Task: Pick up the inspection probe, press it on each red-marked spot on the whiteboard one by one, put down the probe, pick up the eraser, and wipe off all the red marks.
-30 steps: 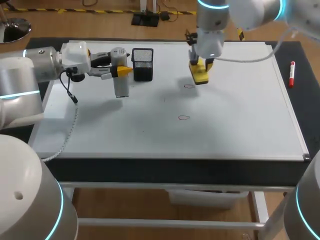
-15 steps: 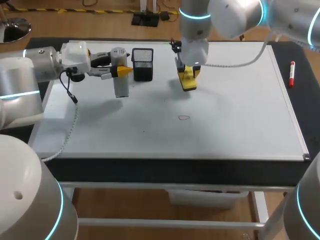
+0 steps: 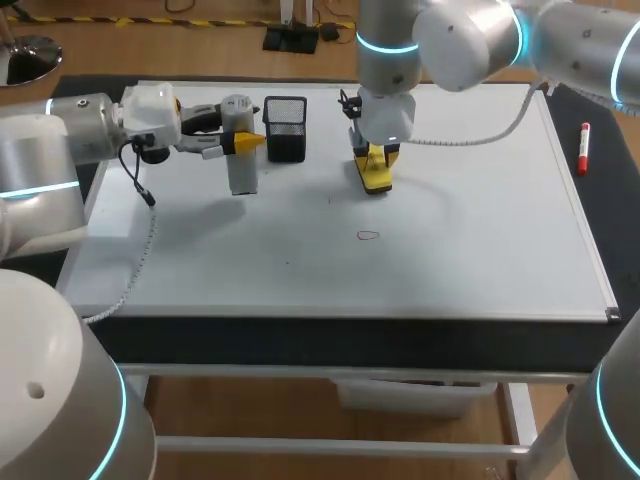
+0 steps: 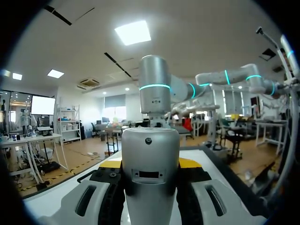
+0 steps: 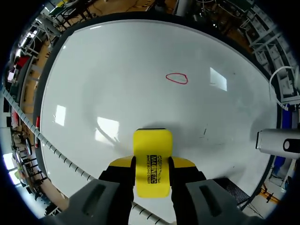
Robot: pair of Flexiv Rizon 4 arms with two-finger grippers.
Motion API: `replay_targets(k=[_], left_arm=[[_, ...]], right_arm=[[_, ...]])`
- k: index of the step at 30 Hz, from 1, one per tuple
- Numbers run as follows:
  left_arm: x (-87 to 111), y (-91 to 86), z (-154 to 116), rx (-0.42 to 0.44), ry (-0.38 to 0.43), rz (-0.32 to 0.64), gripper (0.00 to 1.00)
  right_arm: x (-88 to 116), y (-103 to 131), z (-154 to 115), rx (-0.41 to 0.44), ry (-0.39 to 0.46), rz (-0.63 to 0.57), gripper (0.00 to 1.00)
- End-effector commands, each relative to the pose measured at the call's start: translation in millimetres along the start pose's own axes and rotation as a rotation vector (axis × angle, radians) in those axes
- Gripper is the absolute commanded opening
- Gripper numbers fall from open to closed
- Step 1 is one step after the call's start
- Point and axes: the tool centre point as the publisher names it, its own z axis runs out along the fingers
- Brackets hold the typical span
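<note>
Sweeping leftward across the whiteboard (image 3: pixel 480 230) over the last second, the right gripper (image 3: pixel 377 160) has carried the yellow eraser (image 3: pixel 375 176) onto the spot where the upper red ring stood. That ring no longer shows. It is probably wiped, though the eraser covers the place, so I cannot confirm it. One red mark (image 3: pixel 368 236) remains, nearer the front edge, so the wiping looks about half done.

Right jaws: closed on the eraser from both sides, with the pad face down on the board.

Left gripper (image 3: pixel 235 143): unchanged across all frames, clamped on the inspection probe (image 3: pixel 243 150), which it holds just beside the black mesh holder (image 3: pixel 286 128). The probe has not been set down.

The right wrist view shows the remaining ring well ahead of the eraser, and the board between them bare. The head view alone shows the left arm's place. The left wrist view gives only the probe body between its fingers.
</note>
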Motion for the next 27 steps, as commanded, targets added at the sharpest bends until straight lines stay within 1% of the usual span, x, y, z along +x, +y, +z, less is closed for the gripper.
replay_targets(k=[1, 12, 27], left_arm=[[-0.9, -0.6, 0.0, 0.001, 0.002, 0.000, 0.00], [-0.9, -0.6, 0.0, 0.001, 0.002, 0.000, 0.00], [-0.9, -0.6, 0.0, 0.001, 0.002, 0.000, 0.00]], right_arm=[[2.3, -3.5, 1.0, -0.004, 0.006, 0.002, 0.00], [19.4, -4.7, 8.2, -0.013, 0.022, 0.027, 0.00], [54.3, -9.7, 16.2, -0.021, 0.048, 0.097, 0.00]])
